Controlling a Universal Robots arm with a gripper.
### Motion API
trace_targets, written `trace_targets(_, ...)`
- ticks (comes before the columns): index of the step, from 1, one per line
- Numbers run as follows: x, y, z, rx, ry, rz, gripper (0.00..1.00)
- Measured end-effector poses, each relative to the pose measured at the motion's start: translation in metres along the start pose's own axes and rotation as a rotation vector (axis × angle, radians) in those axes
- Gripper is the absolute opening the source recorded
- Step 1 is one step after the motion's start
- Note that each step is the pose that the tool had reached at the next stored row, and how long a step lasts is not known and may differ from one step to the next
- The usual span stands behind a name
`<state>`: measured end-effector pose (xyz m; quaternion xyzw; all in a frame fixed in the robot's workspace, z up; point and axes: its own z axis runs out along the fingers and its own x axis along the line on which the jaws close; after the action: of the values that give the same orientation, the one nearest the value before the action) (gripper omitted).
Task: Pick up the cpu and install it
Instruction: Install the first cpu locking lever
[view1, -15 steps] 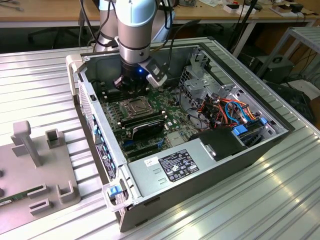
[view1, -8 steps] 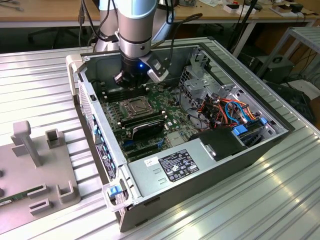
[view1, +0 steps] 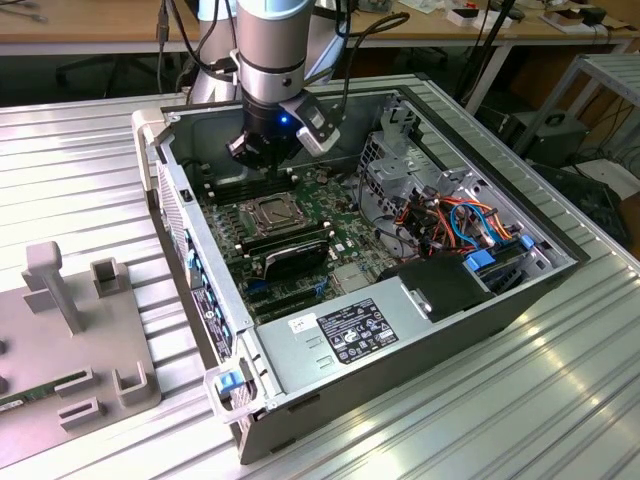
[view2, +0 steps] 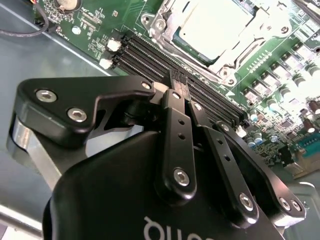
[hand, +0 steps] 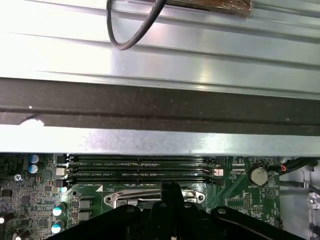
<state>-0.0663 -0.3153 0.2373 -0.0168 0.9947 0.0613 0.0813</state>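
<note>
The cpu (view2: 212, 22) lies flat inside the socket's metal frame (view2: 165, 32) on the green motherboard (view1: 335, 240), its silver-grey top showing. In the exterior view the cpu (view1: 268, 211) sits mid-board inside the open computer case (view1: 400, 330). My gripper (view1: 258, 158) hangs just above the board at the case's far side, over the memory slots (view2: 150, 57) beside the socket. Its black fingers (view2: 176, 115) are pressed together, shut, with nothing visible between them. In the first wrist view the gripper (hand: 170, 189) points down at the socket frame's edge (hand: 125, 195).
The case wall (hand: 160, 110) runs close behind the gripper. A power supply (view1: 360, 330), bundled cables (view1: 450, 220) and a drive cage (view1: 395, 150) fill the exterior view's right of the case. A grey fixture (view1: 70, 340) stands on the ribbed table at the exterior view's left.
</note>
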Motion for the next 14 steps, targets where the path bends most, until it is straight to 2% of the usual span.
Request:
trace_targets(4, 0.0000, 0.0000, -0.0001, -0.0001, 0.0009, 0.000, 0.11)
trace_targets(5, 0.0001, 0.0000, -0.0001, 0.0001, 0.0058, 0.001, 0.11)
trace_targets(6, 0.0001, 0.0000, 0.0000, -0.0001, 0.0161, 0.002, 0.11)
trace_targets(8, 0.0000, -0.0001, 0.0005, -0.0007, 0.0507, 0.006, 0.11)
trace_targets(9, 0.0000, -0.0001, 0.0007, -0.0010, 0.0660, 0.008, 0.11)
trace_targets(10, -0.0001, -0.0001, 0.0009, -0.0014, 0.0876, 0.011, 0.11)
trace_targets(14, -0.0004, -0.0001, 0.0006, -0.0003, 0.0897, 0.011, 0.11)
